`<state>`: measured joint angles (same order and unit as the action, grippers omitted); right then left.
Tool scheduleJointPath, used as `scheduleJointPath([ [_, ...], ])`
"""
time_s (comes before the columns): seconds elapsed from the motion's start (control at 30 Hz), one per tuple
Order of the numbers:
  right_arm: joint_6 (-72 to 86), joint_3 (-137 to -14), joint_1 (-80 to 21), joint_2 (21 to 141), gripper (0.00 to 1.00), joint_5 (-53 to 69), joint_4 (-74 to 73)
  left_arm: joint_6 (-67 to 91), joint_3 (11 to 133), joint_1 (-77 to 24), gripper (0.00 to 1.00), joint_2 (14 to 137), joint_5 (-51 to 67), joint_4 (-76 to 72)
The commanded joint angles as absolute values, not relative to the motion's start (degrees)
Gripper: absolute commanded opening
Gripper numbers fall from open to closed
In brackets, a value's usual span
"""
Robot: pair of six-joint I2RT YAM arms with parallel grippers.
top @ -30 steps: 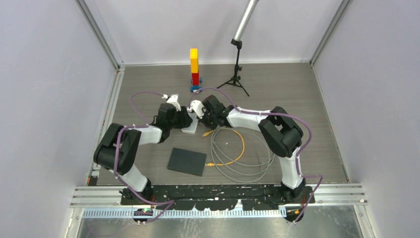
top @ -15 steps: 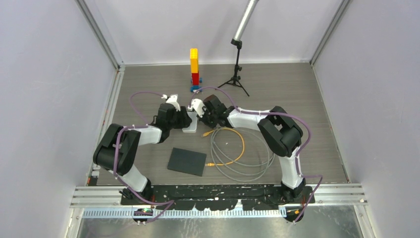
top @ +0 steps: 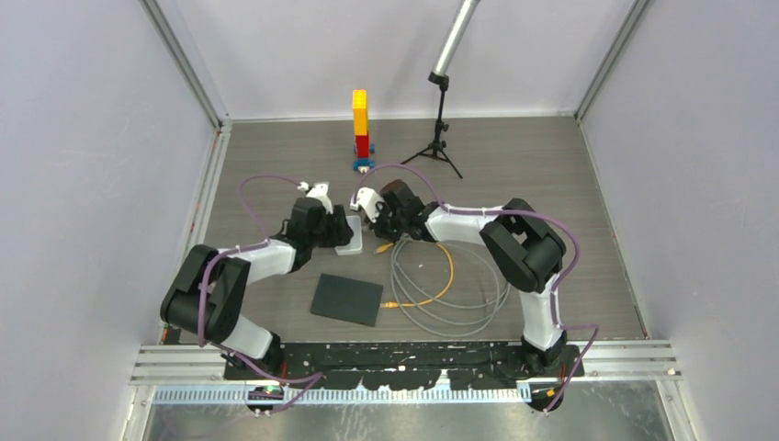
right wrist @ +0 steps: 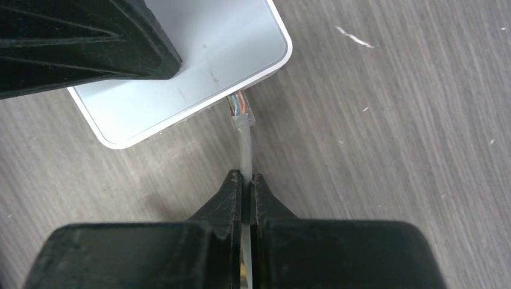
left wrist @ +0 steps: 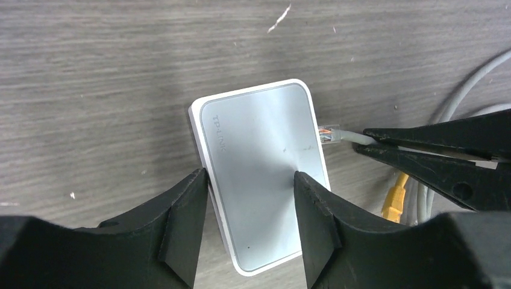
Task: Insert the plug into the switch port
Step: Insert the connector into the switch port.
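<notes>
Grey wood counter [top: 551, 165]: left end effector [left wrist: 250, 174] half-spread over white box [left wrist: 259, 132]; right end effector [right wrist: 246, 176] pinches cable [right wrist: 244, 150], plug [right wrist: 240, 110] at box's edge.

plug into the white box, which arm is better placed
Right. The right fingers pinch the cable just behind the plug, at the white box's side. The left fingers are spread over it.

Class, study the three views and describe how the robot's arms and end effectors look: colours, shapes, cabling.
The left arm and the right arm both have white links joined by bulky black joint housings. A purple cable loops along each. The left end effector and the right end effector each have two matte black, wedge-shaped fingers tapering to blunt tips. No markings show on them.
</notes>
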<state>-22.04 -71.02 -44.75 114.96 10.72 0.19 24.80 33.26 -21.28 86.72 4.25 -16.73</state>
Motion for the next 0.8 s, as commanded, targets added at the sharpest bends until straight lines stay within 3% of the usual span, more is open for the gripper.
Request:
scheduleJointPath([
  [0.0, -18.88, -69.15, -49.47, 110.01, 0.0, 19.52, 10.96, 25.99, 31.95, -25.53, 0.55, 83.41, 12.4, -14.93],
  [0.77, -16.39, -62.9, -49.94, 103.65, 0.01, 12.03, 7.65, 24.11, 34.92, -25.43, 0.65, 88.05, 3.09, -14.7],
])
